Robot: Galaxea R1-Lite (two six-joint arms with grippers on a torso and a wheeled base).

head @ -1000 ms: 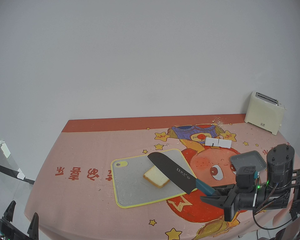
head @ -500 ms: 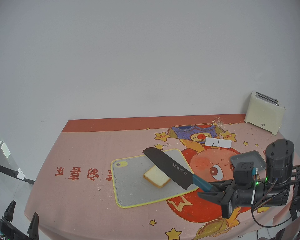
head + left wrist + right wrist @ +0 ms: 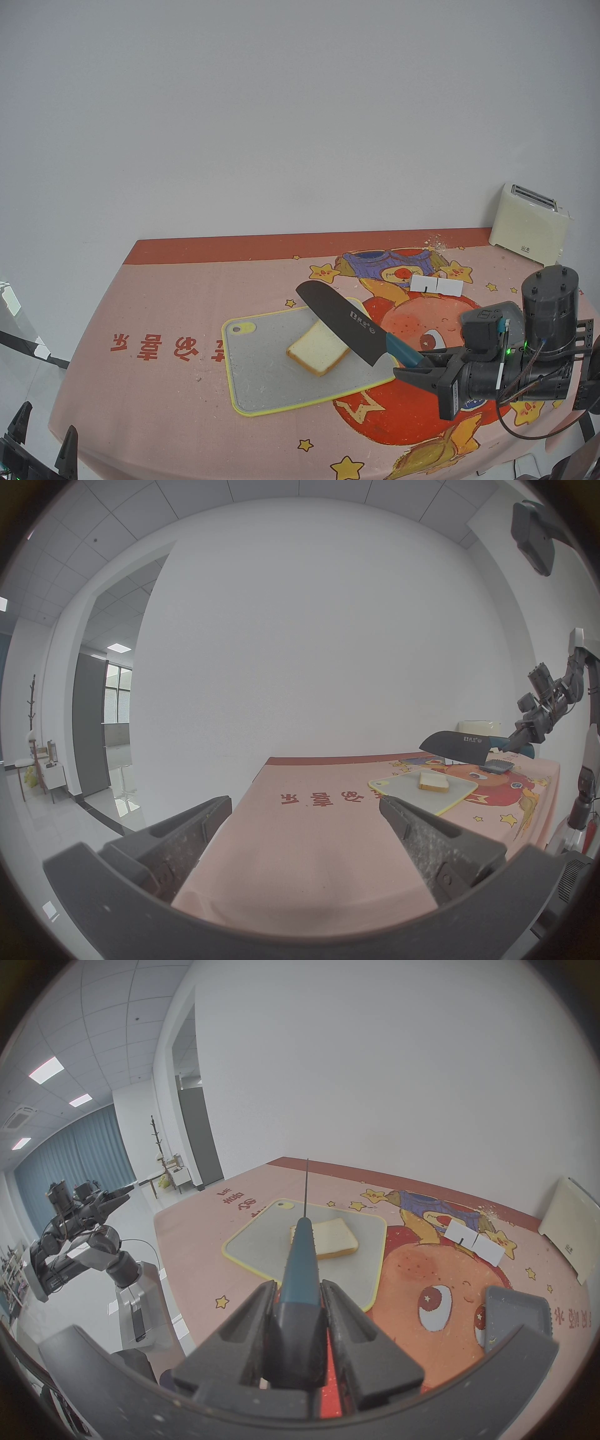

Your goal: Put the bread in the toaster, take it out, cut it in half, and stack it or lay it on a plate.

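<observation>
The desk spreads out ahead of the right tool, and on it the grey cutting board lies just beyond that tool's fingertips. The board rests on a smooth printed cloth, so a hard downward push could make it slide. The toaster stands well behind the right tool at the desk's far corner, its slots apparently empty, and should play no part in any mishap here.

The right tool is clenched on the teal handle of the knife. The dark blade reaches forward from it, raised and slanted over the board. Only the handle's end is pinched, so the blade could twist in the grasp once it meets resistance. The grey plate sits just beside the right tool and looks safe from the stroke.

The bread slice lies whole on the board, under the blade. The blade appears to hang clear of the crust, though the head view cannot settle that. Seen along the blade, the edge lines up nearer one side of the slice than its middle, so a cut from here would likely give unequal halves.

Nothing pins the bread. The left tool is released, fingers spread, well apart at the desk's near edge. A sawing pull could drag or squash the slice.
</observation>
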